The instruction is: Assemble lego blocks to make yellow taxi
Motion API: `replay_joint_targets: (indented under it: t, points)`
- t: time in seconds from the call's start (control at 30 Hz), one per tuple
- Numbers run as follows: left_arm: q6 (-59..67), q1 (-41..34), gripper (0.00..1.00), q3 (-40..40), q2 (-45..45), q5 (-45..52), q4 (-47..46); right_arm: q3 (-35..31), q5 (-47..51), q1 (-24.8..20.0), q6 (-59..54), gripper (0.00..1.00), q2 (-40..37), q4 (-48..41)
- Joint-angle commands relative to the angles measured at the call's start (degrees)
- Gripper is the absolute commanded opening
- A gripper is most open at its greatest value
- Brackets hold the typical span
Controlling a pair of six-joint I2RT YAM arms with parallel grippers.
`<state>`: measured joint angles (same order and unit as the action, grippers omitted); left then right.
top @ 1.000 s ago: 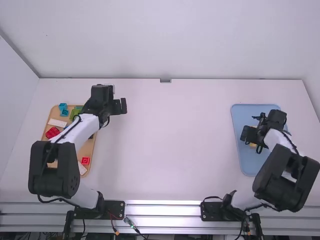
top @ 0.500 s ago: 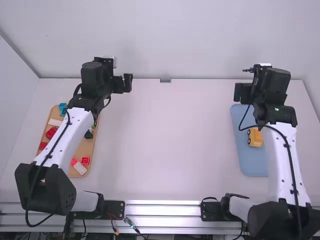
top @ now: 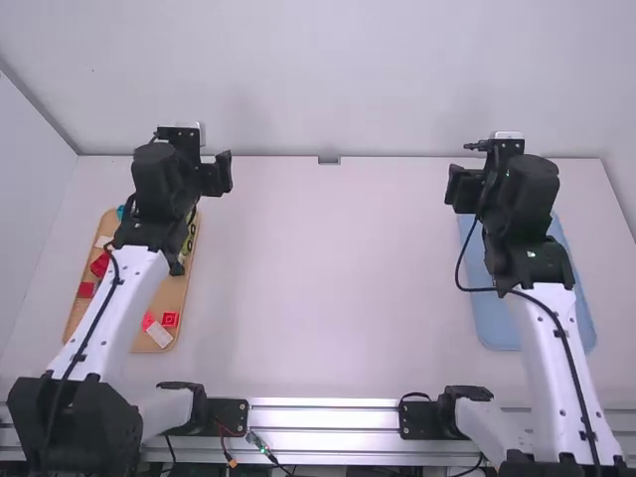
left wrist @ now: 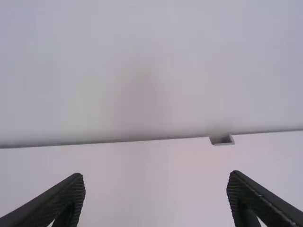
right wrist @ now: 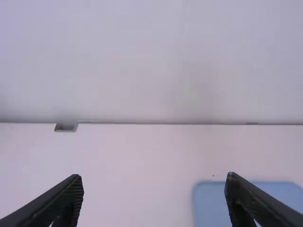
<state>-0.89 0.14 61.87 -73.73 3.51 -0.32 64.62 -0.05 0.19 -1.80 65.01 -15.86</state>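
Note:
My left gripper [top: 217, 175] is raised above the back left of the table; in the left wrist view the left gripper [left wrist: 155, 201] stands open with nothing between its fingers. High at the back right, my right gripper [top: 463, 188] is beside the far end of the blue tray [top: 487, 318]; seen from its wrist, the right gripper [right wrist: 154, 201] is open and holds nothing. The right arm covers part of the tray. On the wooden tray [top: 172, 288] at left lie red bricks [top: 170, 319], a white piece [top: 158, 335] and a yellow-green piece [top: 189, 237], partly behind the left arm.
A white wall rises behind the table's back edge, which has a small notch [top: 329, 160] at its middle. Bare white table [top: 328, 288] lies between the two trays.
The right gripper has risen from the blue tray; a yellow block assembly visible there half a second ago is now hidden. The left arm lifted.

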Motion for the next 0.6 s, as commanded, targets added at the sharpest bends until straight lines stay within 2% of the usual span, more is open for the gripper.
replay_joint_targets:
  t: [0.0, 0.4, 0.57]
  points:
    - [0.9, -0.1, 0.76, -2.4, 3.8, -3.5, 0.3, -2.5, 0.1, -0.2, 1.8, 0.74, -3.7, 1.9]
    - [0.9, -0.1, 0.52, -16.2, 17.6, -3.5, 0.3, -16.8, 0.1, -0.2, 1.8, 0.49, -18.1, 15.9]
    - [0.9, -0.1, 0.4, -23.1, 24.4, -3.5, 0.3, -23.8, 0.1, -0.2, 1.8, 0.37, -25.1, 15.9]
